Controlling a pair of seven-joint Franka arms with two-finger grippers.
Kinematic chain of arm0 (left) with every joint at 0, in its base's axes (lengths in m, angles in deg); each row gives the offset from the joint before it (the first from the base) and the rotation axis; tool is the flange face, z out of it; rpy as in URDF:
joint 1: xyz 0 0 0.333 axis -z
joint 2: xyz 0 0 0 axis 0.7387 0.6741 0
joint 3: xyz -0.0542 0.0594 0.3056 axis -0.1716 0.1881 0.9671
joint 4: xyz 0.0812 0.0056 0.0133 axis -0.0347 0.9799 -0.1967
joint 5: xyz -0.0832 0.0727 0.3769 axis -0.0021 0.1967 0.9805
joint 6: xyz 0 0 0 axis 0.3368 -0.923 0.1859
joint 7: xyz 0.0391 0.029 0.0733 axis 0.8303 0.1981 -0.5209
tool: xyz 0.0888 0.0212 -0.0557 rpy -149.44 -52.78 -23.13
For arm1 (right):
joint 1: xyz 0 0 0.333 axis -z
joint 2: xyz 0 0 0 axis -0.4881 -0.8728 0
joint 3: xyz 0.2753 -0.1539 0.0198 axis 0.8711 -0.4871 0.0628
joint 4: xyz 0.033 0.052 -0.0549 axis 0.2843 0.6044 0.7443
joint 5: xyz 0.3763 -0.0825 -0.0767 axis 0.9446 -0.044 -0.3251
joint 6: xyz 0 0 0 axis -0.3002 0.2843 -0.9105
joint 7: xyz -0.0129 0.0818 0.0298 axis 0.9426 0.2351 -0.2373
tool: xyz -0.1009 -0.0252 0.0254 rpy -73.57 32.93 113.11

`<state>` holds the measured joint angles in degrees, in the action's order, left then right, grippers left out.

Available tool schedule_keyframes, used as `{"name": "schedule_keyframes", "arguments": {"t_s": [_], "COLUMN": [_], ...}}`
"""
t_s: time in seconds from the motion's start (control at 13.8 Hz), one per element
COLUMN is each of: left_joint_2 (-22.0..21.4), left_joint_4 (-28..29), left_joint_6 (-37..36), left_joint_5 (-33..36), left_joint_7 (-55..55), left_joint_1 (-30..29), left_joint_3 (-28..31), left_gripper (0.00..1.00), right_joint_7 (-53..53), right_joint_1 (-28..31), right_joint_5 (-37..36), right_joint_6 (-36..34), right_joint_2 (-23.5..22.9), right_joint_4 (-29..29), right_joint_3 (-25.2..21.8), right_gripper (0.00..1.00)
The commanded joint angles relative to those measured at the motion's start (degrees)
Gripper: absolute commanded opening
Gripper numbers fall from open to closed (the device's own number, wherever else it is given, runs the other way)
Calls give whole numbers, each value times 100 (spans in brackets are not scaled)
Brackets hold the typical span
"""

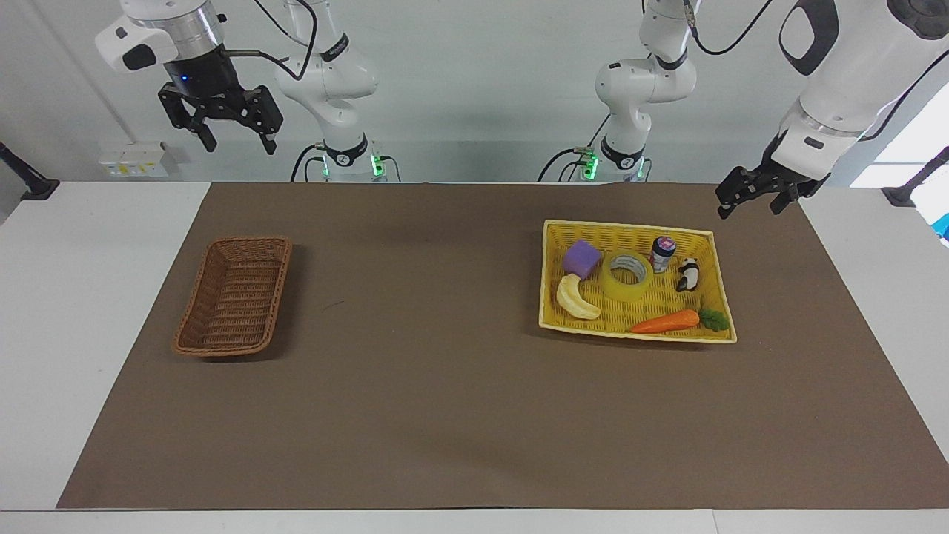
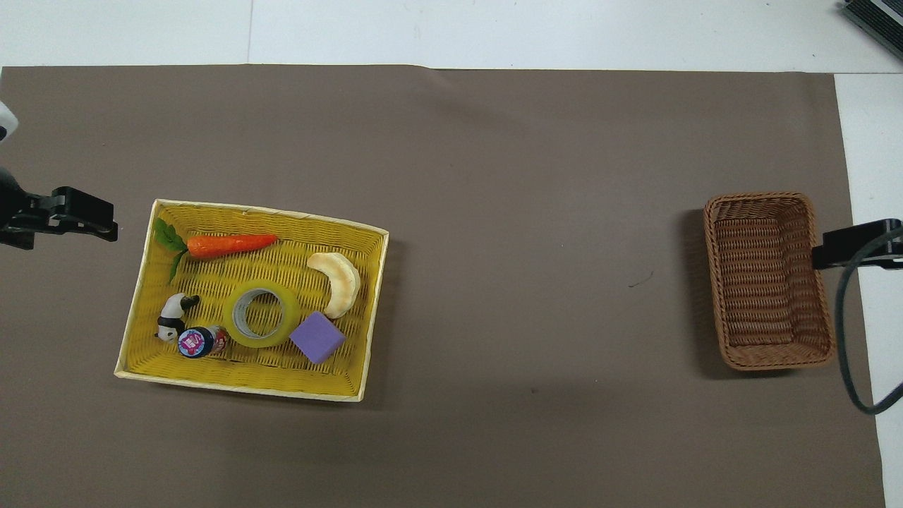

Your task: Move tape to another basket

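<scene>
The tape [image 1: 627, 276], a yellow translucent roll with a grey core, lies flat in the middle of the yellow tray basket [image 1: 630, 227]; it also shows in the overhead view [image 2: 288, 322]. The dark-brown wicker basket [image 1: 233, 297] stands empty toward the right arm's end of the table, and the overhead view shows it too [image 2: 767, 279]. My left gripper [image 1: 750, 199] is open and empty, raised over the mat beside the yellow tray. My right gripper [image 1: 233, 137] is open and empty, held high over the brown basket's outer edge.
In the yellow tray [image 2: 134, 331], around the tape, lie a purple cube [image 1: 580, 258], a pale banana [image 1: 577, 299], a carrot [image 1: 666, 321], a panda figure [image 1: 689, 274] and a small bottle [image 1: 661, 253]. A brown mat [image 1: 445, 356] covers the table.
</scene>
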<state>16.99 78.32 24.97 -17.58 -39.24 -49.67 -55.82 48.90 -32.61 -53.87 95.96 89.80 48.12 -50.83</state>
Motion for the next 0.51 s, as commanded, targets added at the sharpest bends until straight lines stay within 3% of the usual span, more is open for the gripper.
{"name": "schedule_keyframes", "arguments": {"t_s": [0.0,0.43], "left_joint_2": [-145,-136], "left_joint_4": [199,200], "left_joint_6": [31,74], "left_joint_5": [-73,-73], "left_joint_7": [98,98], "left_joint_1": [-67,-76], "left_joint_3": [-21,-13], "left_gripper": [100,100], "right_joint_7": [148,174], "right_joint_1": [49,41], "right_joint_5": [11,2], "right_joint_6": [93,304], "right_joint_2": [82,55], "right_joint_4": [85,252], "right_joint_3": [14,14], "right_gripper": [100,100]}}
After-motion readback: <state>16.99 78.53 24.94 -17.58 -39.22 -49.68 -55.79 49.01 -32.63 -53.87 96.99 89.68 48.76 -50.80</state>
